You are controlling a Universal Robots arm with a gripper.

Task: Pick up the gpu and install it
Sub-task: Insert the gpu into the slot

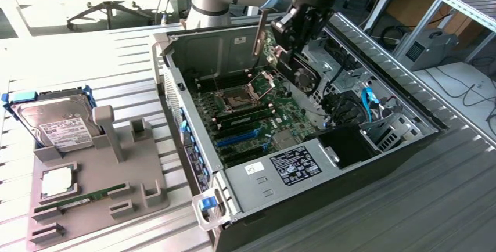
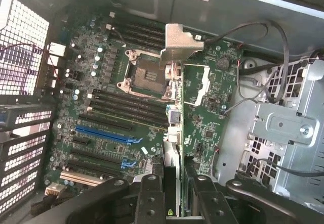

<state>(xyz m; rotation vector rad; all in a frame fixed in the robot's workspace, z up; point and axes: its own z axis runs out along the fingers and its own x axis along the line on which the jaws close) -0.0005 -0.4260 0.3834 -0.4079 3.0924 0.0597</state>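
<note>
Pinching the card [image 2: 173,118] between the fingers [image 2: 152,193] of the gripper [image 2: 172,183], which is closed down tight near the middle of the card. Holding it inside the open case [image 1: 166,60], hanging clear above the green main board [image 2: 86,67] and touching nothing there. Hovering roughly over the processor socket [image 2: 144,75], with the bracket end turned toward the case's far wall in the exterior view.

Placing the blue slots [image 1: 236,139] against it: lying off to one side of the card, well apart from it, toward the end of the case nearer the exterior camera. Judging from the exterior view, running the card's long axis roughly crosswise to those slots, bracket toward the far wall. Leaving a sideways gap along the board, plus the height above it and about a quarter turn, as the offset that matters. Not being able to tell how squarely the card's lower edge is sitting to any one slot.
</note>
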